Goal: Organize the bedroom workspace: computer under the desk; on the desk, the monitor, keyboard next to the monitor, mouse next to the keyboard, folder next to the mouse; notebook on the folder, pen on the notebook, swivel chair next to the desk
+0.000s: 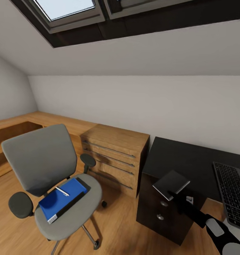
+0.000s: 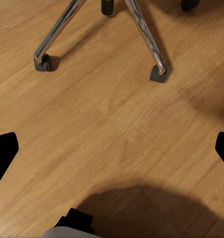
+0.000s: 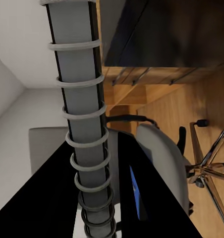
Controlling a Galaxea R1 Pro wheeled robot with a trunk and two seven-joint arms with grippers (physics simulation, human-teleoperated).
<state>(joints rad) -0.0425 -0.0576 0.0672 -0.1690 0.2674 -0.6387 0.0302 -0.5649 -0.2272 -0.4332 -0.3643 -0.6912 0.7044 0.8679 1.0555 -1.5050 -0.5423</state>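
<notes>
The grey swivel chair (image 1: 38,156) stands on the wood floor left of the desk (image 1: 183,159). On its seat lies the bright blue folder (image 1: 61,200), and a white pen (image 1: 62,191) rests on top of it. My right gripper (image 1: 173,196) is shut on a dark spiral-bound notebook (image 1: 171,183), held tilted just above the desk's left end. In the right wrist view the notebook's wire spine (image 3: 80,99) runs up between the black fingers, with the chair (image 3: 161,158) and folder (image 3: 136,193) behind. The keyboard (image 1: 235,193) lies on the desk at far right. My left gripper (image 2: 112,153) is open above the floor near the chair's chrome base (image 2: 141,34).
A low oak chest (image 1: 114,156) with bar handles stands between the chair and the desk's dark drawer unit (image 1: 159,212). A wooden bench (image 1: 13,127) runs along the left wall. The sloped ceiling holds a skylight (image 1: 67,9).
</notes>
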